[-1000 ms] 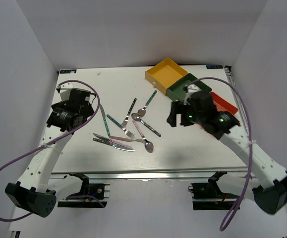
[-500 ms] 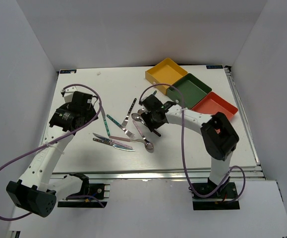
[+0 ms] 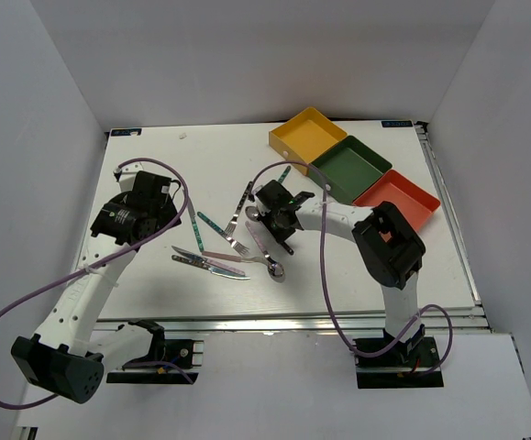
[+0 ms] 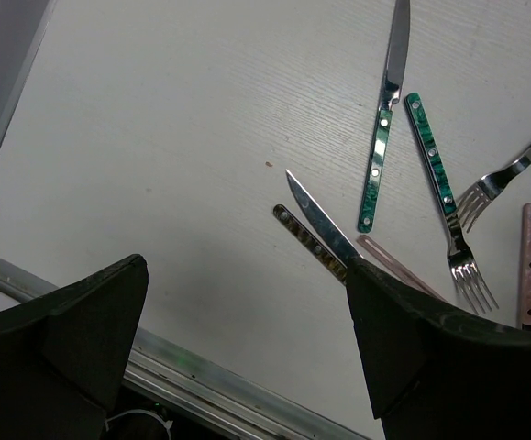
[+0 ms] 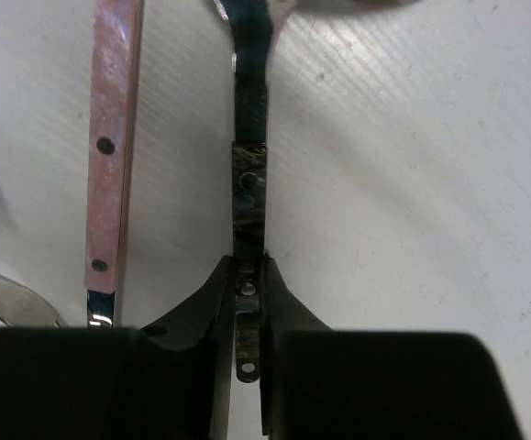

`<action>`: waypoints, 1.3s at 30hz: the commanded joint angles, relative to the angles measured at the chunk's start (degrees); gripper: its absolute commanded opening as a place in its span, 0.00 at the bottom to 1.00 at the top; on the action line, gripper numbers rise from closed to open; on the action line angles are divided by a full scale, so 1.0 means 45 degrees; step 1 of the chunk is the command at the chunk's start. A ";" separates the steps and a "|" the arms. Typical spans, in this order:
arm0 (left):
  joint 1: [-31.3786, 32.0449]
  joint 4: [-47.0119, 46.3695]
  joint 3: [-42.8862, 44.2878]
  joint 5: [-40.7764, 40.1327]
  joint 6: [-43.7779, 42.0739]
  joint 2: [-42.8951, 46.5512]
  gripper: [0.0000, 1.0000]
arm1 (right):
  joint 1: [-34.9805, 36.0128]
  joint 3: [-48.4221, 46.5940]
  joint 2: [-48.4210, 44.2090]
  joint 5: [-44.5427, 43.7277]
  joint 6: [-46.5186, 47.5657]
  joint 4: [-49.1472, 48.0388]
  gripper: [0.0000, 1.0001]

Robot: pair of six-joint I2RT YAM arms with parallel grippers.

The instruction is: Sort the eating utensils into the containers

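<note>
The right jaws are closed onto the dark-handled utensil (image 5: pixel 249 183), pinching the end of its handle from both sides. The piece lies flat on the counter (image 3: pixel 155 156) and is not yet lifted. We grip at the handle end because it is a slim, straight section that the narrow jaws can span. The pink-handled piece (image 5: pixel 114 137) also lies just beside it, so an end-on pinch keeps the fingers off that neighbour. The left jaws stand fully open and hold nothing. They hang over the left side of the spread, above the plain knife (image 4: pixel 325 227) and the teal-handled knife (image 4: pixel 382 137). We judge that this position keeps them apart from the right arm while it works in the crowded pile. The other utensils (image 3: pixel 237 247) lie loose at mid-counter. The yellow tray (image 3: pixel 308 134), dark green tray (image 3: pixel 349 167) and red-orange tray (image 3: pixel 396 196) sit side by side in a diagonal row at the far right, each showing a bare floor. They are on the right arm's side, so we judge that arm suited to the carrying.
</note>
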State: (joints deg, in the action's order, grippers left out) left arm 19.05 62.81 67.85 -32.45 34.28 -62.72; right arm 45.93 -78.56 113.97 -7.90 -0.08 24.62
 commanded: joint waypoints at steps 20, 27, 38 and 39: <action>0.0025 -0.0441 0.0136 0.0452 -0.0021 -0.0007 0.98 | -0.7098 0.1481 -0.7007 0.0156 0.0641 0.0329 0.00; 0.0064 -0.0812 0.0117 0.1292 -0.0021 -0.0242 0.98 | -0.9834 0.2672 -0.7163 0.0016 0.1521 -0.0295 0.00; 0.0318 -0.0891 -0.0313 0.1371 -0.0040 -0.0008 0.98 | -1.1164 0.4021 -0.6968 -0.0314 0.1150 -0.1155 0.00; 0.0318 -0.0871 -0.0313 0.1293 -0.0040 0.0011 0.98 | -1.1164 0.4079 -0.6949 -0.0392 0.1150 -0.1194 0.00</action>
State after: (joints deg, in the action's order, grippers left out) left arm 20.14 59.40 66.81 -26.35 34.28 -64.20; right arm -4.27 -60.95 83.05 -8.67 4.91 23.35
